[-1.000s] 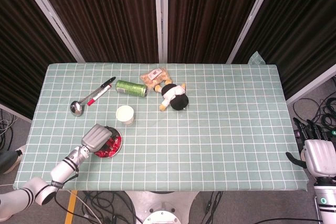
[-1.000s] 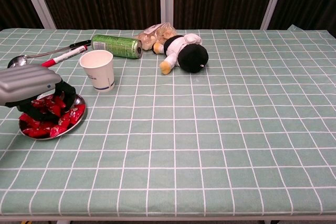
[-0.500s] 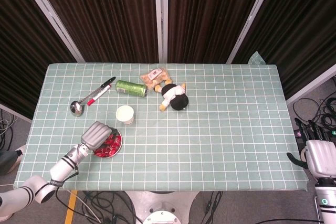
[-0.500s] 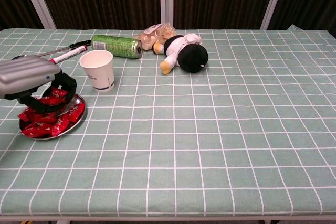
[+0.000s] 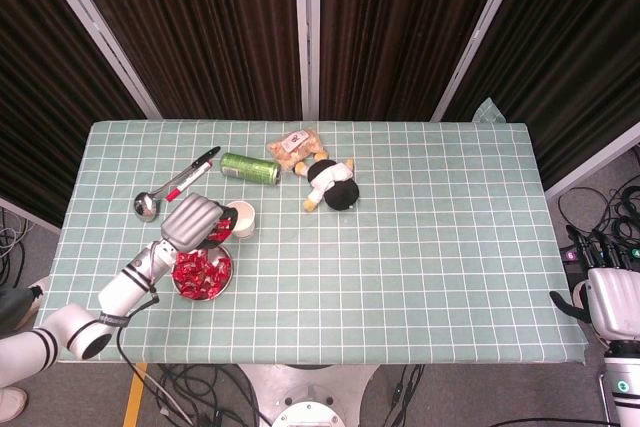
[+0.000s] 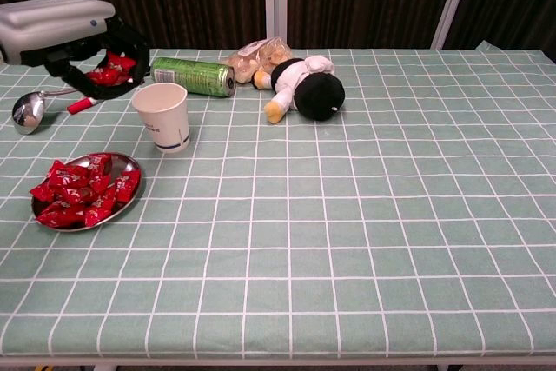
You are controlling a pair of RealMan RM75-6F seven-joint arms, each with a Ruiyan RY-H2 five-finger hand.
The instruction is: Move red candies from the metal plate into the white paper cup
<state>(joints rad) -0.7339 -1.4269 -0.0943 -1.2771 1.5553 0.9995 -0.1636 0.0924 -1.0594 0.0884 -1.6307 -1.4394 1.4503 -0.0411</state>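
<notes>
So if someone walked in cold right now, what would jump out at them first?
Probably the left hand, raised off the table with red candies gripped in its fingers, close beside the white paper cup. Next, the metal plate near the front left edge, heaped with more red wrappers. Then the black-and-white plush toy lying mid-table towards the back.
</notes>
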